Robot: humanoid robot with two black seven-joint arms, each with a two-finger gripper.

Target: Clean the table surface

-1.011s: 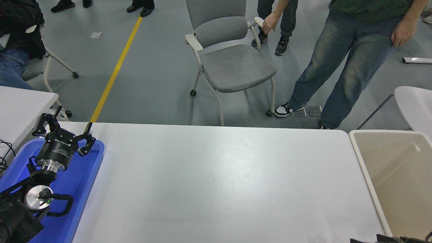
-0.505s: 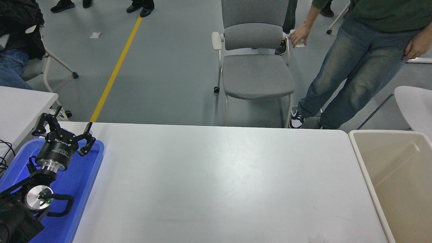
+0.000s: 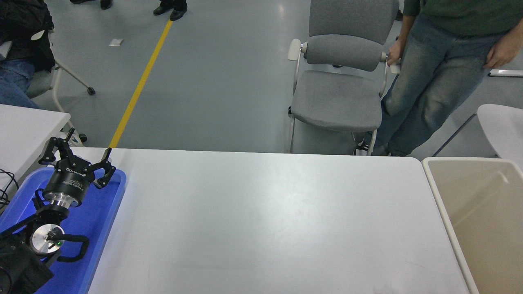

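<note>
Head view, single moment. The left gripper (image 3: 77, 157) is parked at the lower left above the blue tray (image 3: 107, 212), its jaws spread wide with nothing between them; the fingertips reach past the tray's far rim toward the table's back edge. The right gripper is out of view, so nothing can be said of its jaws.

The table surface (image 3: 265, 220) fills the middle of the frame, running from just beside the blue tray on the left to the beige bin (image 3: 445, 204) on the right. It is a rigid, smooth, matte white top with rounded corners; judged from its look, it is fixed and heavy and is not a thing to be grasped. Handling it would mean pressing and sliding a wiping tool across it. No cloth, sponge or loose object shows on it. Faint scuffs and dull smears appear near the centre and lower right; whether these are dirt or glare cannot be told.

Containers: 2. The blue tray shows no contents where visible, though the left arm hides much of its floor. The beige bin, partly cut by the frame edge, shows a bare interior.

Beyond the far edge, a person (image 3: 433, 69) holds a grey chair (image 3: 339, 98).
</note>
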